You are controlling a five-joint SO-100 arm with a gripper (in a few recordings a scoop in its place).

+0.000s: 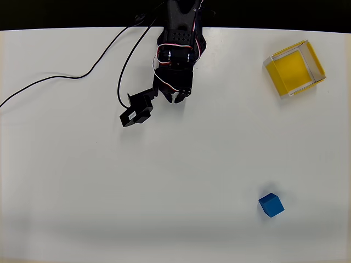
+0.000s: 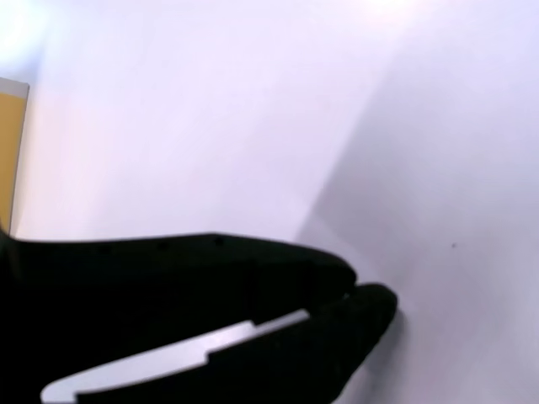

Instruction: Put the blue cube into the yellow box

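One blue cube [image 1: 271, 205] low on the white table [image 1: 175, 181] in the overhead view, well apart from the yellow box [image 1: 294, 68] at upper right, black gripper [image 1: 176, 97] near the top edge, fingers together, holding nothing.

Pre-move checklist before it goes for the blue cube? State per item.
1. Hand empty: ok, holds nothing.
2. Hand open enough for the cube: not ok, fingers look shut in the wrist view.
3. Blue cube free on the table, nothing touching it: ok.
4. Yellow box open-topped and empty: ok.
5. Black cable off the route toward the cube: ok, it lies on the picture's left side.
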